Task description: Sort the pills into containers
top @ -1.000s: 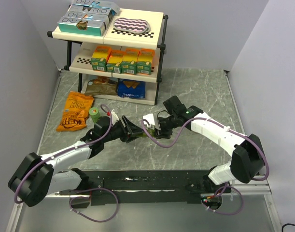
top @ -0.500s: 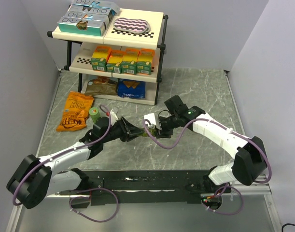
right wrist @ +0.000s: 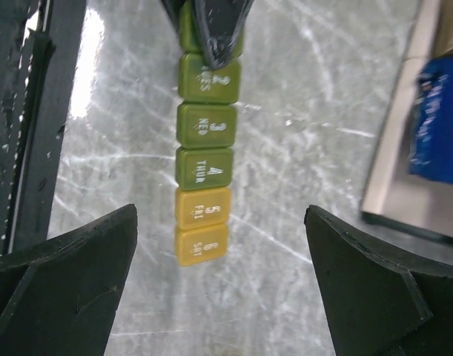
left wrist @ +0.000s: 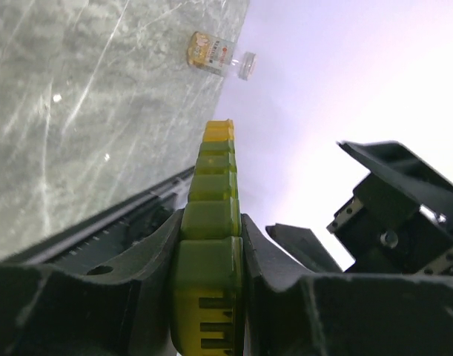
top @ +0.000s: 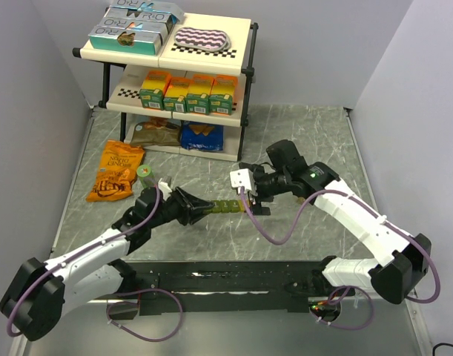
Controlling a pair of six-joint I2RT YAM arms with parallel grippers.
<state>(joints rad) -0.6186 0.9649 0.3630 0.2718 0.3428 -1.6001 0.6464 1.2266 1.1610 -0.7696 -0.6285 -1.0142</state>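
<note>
The containers are one strip of joined square compartments [top: 227, 208], dark green shading to yellow, lids closed. My left gripper [top: 199, 210] is shut on the strip's dark green end and holds it out to the right. In the left wrist view the strip [left wrist: 209, 222] sits clamped between both fingers. In the right wrist view the strip [right wrist: 202, 170] shows day labels, with a left fingertip [right wrist: 215, 30] over its far end. My right gripper [right wrist: 222, 274] is wide open and empty, just beyond the strip's yellow end [top: 250, 200]. No pills are visible.
A small clear white-capped bottle [left wrist: 219, 55] lies on the table beyond the strip. A green bottle [top: 144, 172] and an orange snack bag [top: 116, 172] sit at the left. A three-tier shelf [top: 174, 89] with boxes stands at the back. A black rail [top: 226, 276] runs along the near edge.
My right gripper has risen, off the strip, and now stands wide open. My left gripper has shifted slightly left, still clamped on the strip.
</note>
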